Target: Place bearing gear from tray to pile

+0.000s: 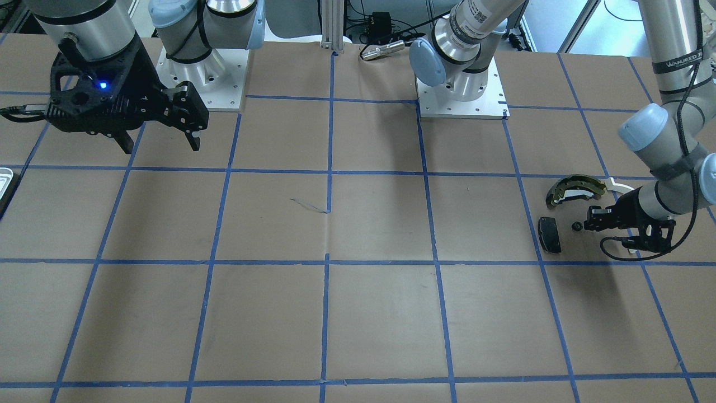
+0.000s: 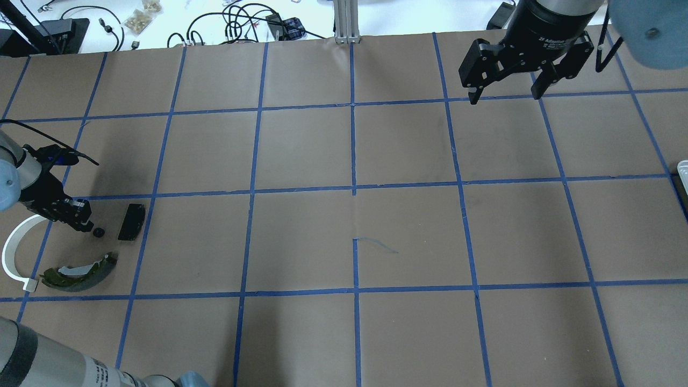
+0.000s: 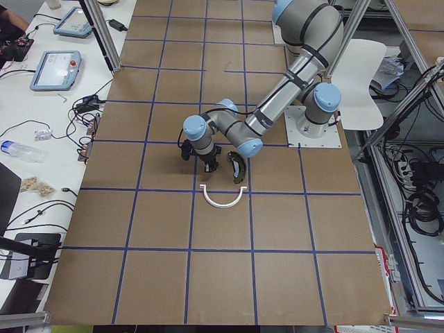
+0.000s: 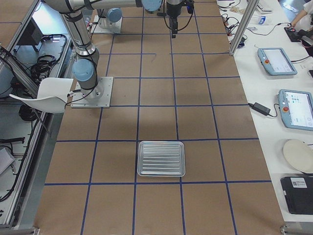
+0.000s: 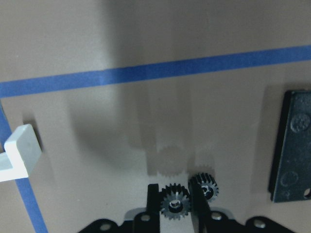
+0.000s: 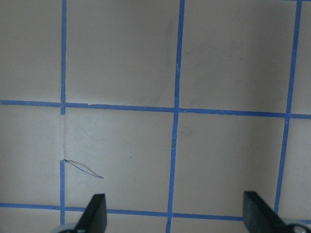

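Two claws show in the front-facing view. At right, the left claw (image 1: 587, 219) clenches the small black bearing gear (image 1: 576, 226), between a black pad (image 1: 549, 234) and an olive brake shoe (image 1: 576, 189). At upper left the right claw (image 1: 159, 143) hangs spread. The tray (image 1: 4, 182) is cut off at the left edge. Arm lettering is unreadable. In the left wrist view, fingers (image 5: 200, 204) pinch the gear's teeth above the table (image 1: 358, 313).

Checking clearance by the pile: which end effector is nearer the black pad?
Left. The left end effector, gripping the gear, is right beside the pad. The right end effector hangs open far off on the opposite side.
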Robot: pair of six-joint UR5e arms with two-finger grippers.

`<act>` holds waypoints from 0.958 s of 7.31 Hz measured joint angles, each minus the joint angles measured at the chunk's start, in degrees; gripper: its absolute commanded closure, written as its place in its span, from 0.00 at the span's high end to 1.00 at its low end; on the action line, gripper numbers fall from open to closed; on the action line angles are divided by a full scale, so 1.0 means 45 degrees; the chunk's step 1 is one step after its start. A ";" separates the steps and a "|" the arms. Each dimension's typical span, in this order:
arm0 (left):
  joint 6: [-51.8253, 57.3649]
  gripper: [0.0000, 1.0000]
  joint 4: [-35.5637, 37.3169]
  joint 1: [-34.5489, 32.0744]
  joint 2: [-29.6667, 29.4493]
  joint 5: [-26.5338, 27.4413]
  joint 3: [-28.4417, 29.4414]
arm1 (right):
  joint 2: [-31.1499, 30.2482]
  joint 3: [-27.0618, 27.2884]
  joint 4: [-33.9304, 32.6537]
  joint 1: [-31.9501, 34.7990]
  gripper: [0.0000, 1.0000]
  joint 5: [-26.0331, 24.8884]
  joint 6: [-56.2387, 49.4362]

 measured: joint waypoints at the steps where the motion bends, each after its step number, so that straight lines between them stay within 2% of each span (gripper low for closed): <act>1: 0.0003 0.48 0.0000 0.0006 -0.0024 0.0006 0.0007 | 0.0000 0.0000 0.0002 0.0000 1.00 0.0002 0.0000; 2: 0.0000 0.72 -0.0006 0.0013 -0.0031 0.0014 0.0009 | 0.0000 0.0000 0.0002 0.0000 1.00 0.0006 0.0000; 3: 0.0001 0.82 -0.0014 0.0016 -0.0043 0.0023 0.0008 | 0.0000 0.0000 0.0003 0.0000 1.00 0.0002 0.0000; 6: 0.0010 1.00 -0.0047 0.0019 -0.0024 0.0045 0.0068 | 0.0000 0.0004 0.0003 -0.0013 1.00 -0.0015 0.0000; 7: -0.0011 1.00 -0.0085 0.0003 0.0052 0.0057 0.0195 | 0.0000 0.0008 0.0003 -0.0017 1.00 -0.0019 0.0001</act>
